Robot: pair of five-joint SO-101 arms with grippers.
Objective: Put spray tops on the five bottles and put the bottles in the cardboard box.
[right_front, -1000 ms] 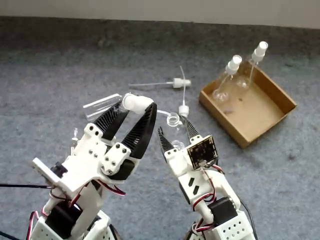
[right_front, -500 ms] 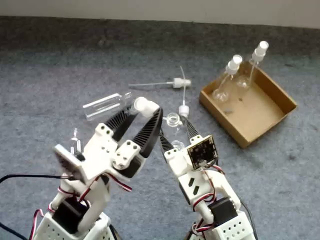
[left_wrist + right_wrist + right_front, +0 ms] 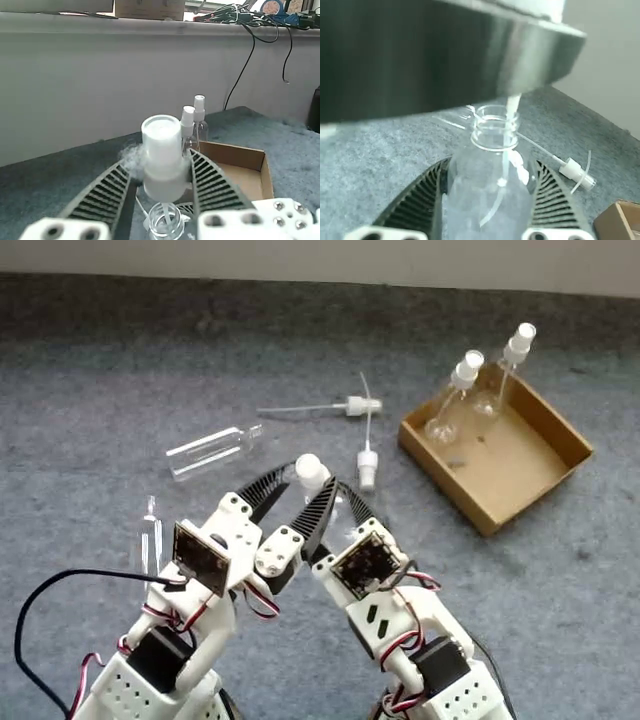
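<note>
Left wrist view has the left gripper (image 3: 162, 161) clenched on a white plastic spray top (image 3: 161, 150), held upright directly over the open mouth of a clear plastic bottle (image 3: 163, 223). From the right wrist view, the right gripper (image 3: 493, 165) is grasping that bottle by its shoulders. The top's thin white dip tube (image 3: 510, 117) runs down through the neck, while the cap itself hangs clear above the rim.

On the grey felt-covered desk (image 3: 100, 390), the brown cardboard box (image 3: 530, 475) lies at 2 o'clock from the grippers. Two capped bottles (image 3: 458, 390) stand in its far corner. Two loose spray tops (image 3: 355, 406) lie at 12 o'clock, and an uncapped clear bottle (image 3: 210, 452) lies on its side at 10 o'clock.

The likeliest failure is a crooked seat. If the cap comes down off-axis it may catch the rim and sit tilted, or kink the tube against the bottle wall. A hard downward push could slide the smooth bottle through the right gripper's hold, or lever it over. The two sets of fingers are very near each other, so they could knock together as the cap goes down and jolt either hold. Letting go before the cap grips the neck would leave it loose enough to fall off on the way to the box.
</note>
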